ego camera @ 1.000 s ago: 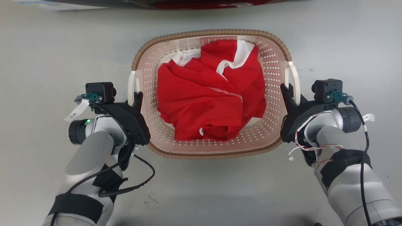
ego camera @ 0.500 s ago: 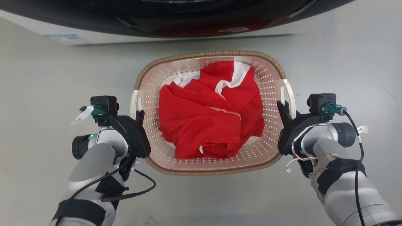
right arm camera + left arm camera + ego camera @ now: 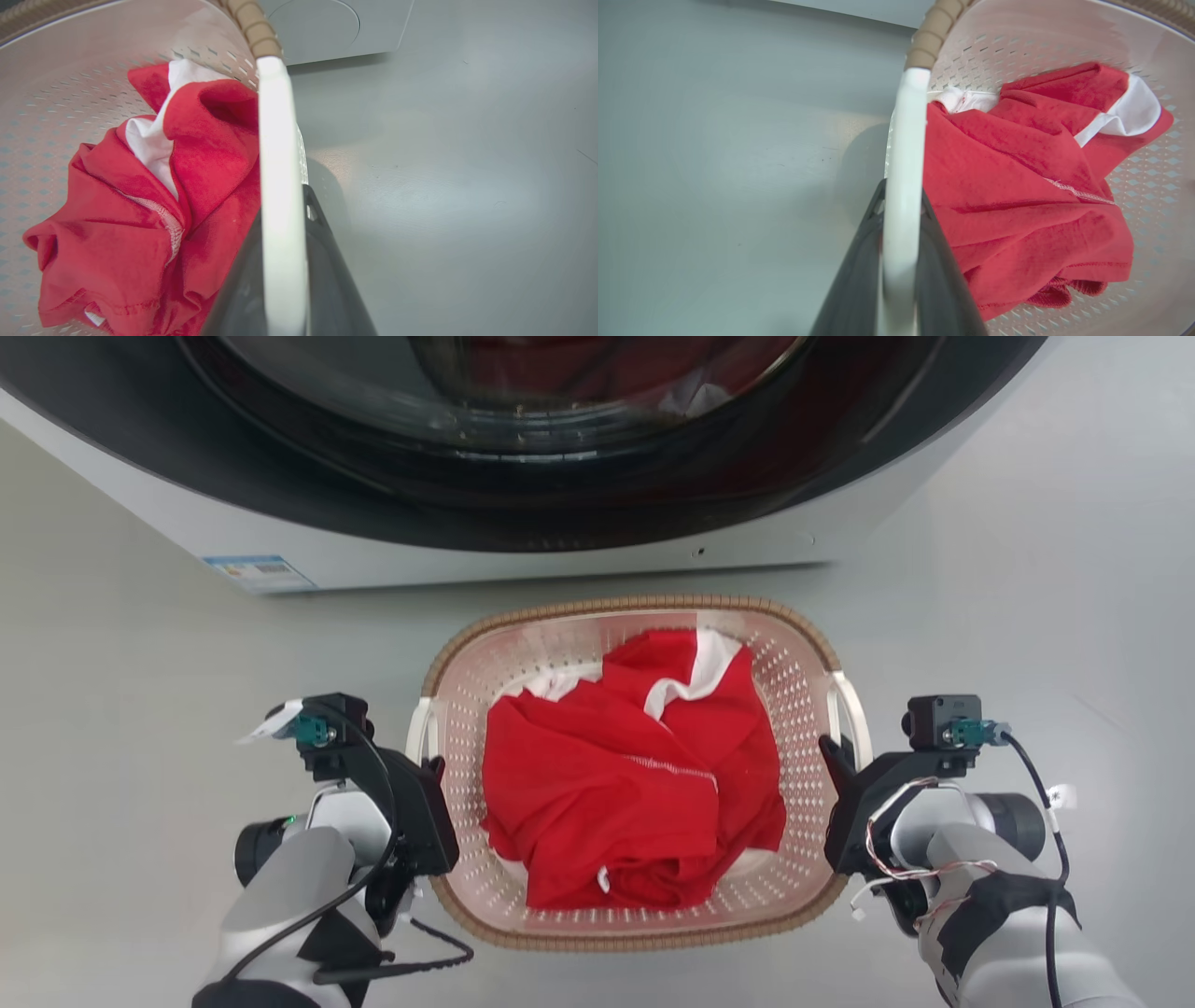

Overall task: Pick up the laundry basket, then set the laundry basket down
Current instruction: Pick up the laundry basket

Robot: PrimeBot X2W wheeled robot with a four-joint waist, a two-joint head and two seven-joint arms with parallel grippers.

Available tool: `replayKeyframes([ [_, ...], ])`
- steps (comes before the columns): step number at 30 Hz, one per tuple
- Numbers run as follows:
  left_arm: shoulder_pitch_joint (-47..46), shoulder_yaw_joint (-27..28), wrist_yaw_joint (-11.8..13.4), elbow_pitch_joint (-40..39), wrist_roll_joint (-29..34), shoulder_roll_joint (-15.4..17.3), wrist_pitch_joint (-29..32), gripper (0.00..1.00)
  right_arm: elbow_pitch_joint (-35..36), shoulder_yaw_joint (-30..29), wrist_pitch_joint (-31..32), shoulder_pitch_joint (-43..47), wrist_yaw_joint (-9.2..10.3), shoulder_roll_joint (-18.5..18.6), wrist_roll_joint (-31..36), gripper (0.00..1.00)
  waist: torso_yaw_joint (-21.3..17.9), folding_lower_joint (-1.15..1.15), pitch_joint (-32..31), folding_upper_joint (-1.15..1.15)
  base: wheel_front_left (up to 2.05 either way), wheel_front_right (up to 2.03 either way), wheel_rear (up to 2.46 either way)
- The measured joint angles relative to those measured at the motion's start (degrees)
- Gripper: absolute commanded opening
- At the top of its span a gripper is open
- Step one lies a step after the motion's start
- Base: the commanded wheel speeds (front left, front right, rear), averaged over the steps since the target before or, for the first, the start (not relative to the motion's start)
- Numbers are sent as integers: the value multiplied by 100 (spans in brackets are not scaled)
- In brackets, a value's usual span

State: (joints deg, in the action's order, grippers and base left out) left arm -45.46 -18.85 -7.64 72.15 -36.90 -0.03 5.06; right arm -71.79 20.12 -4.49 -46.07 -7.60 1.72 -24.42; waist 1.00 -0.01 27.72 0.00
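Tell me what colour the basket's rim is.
The rim is brown with a woven look, clearest in the head view.

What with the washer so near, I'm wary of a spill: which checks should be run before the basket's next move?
1. Left pincer grips the white left handle, a finger on each side: ok.
2. Right pincer grips the white right handle likewise: ok.
3. Red and white garment lies wholly inside the cream-pink perforated plastic laundry basket, nothing over its brown rim: ok.
4. Grey floor shows between the basket and the white washing machine: ok.
5. Basket base off the floor: cannot tell.
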Motion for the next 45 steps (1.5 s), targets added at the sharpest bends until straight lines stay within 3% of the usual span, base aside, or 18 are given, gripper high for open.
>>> replayKeyframes([
  [30,1015,9,-2,172,-288,-31,1181,0,-101,141,1290,1160,-15,-70,-806,0,29,0,-2173,0,0,0,0],
  [45,1211,16,5,198,-376,23,1780,0,75,320,1969,1500,-7,-58,-1258,0,55,1,-2848,0,0,0,0],
])
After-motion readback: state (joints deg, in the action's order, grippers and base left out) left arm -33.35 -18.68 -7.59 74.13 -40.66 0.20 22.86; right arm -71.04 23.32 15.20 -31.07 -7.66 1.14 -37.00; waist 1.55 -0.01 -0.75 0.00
